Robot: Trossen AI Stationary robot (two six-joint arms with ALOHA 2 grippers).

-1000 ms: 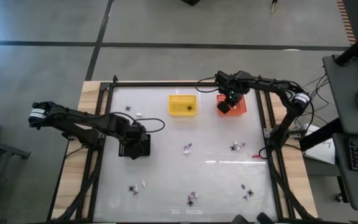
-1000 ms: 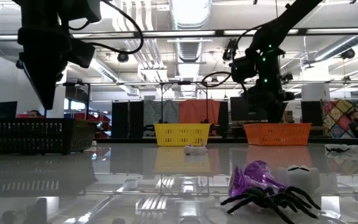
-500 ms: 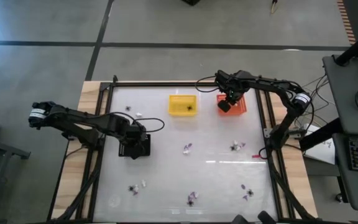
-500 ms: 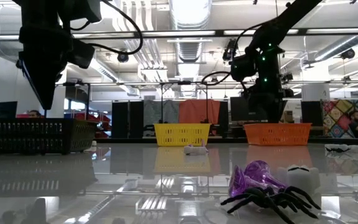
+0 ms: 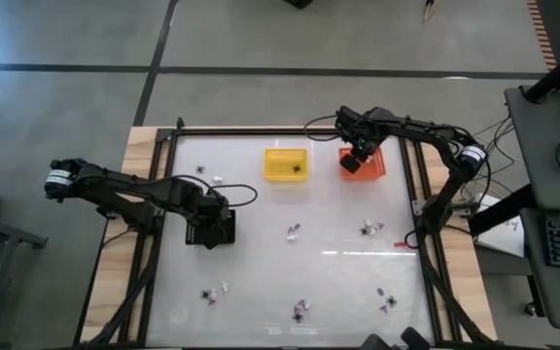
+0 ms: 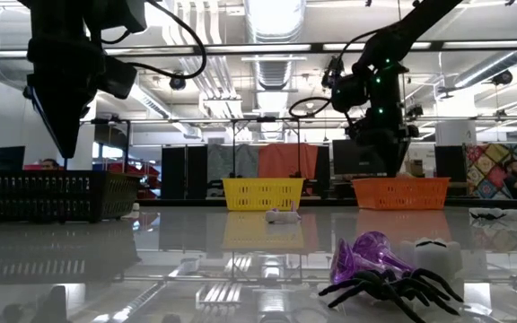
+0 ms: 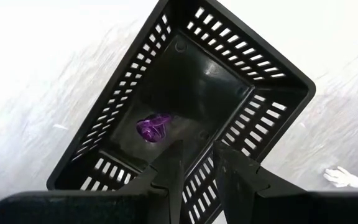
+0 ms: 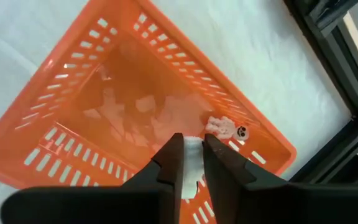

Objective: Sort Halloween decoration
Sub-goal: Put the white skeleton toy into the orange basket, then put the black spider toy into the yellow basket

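Note:
My right gripper (image 5: 354, 158) hangs over the orange basket (image 5: 373, 167) at the table's far right and is opening to let go of a small white trinket (image 8: 192, 148). Another white trinket (image 8: 227, 129) lies on that basket's floor. My left gripper (image 5: 205, 216) hovers over the black basket (image 7: 253, 112) at the table's left, fingers slightly apart with nothing between them. A purple trinket (image 7: 154, 129) lies inside it. The yellow basket (image 5: 278, 156) holds a black trinket (image 5: 297, 169). More trinkets lie loose on the table, such as the purple one (image 5: 293, 231). My right gripper is letting go of the white trinket (image 8: 194, 144) between its two fingers, coming from above and pointing down into the orange basket. The trinket is lifted clear of the basket floor. Which part of it the fingers hold is hidden by the fingers themselves.
Loose trinkets lie near the middle (image 5: 368, 229) and along the near side (image 5: 207, 295), (image 5: 299, 311), (image 5: 387, 301); some lie at the far left (image 5: 202, 170). A purple, black and white cluster (image 6: 386, 269) sits close to the low camera. A dark frame rail (image 5: 411, 185) borders the table.
My right gripper has risen a little over the orange basket and shifted slightly toward the table's far edge, starting to open around the white trinket.

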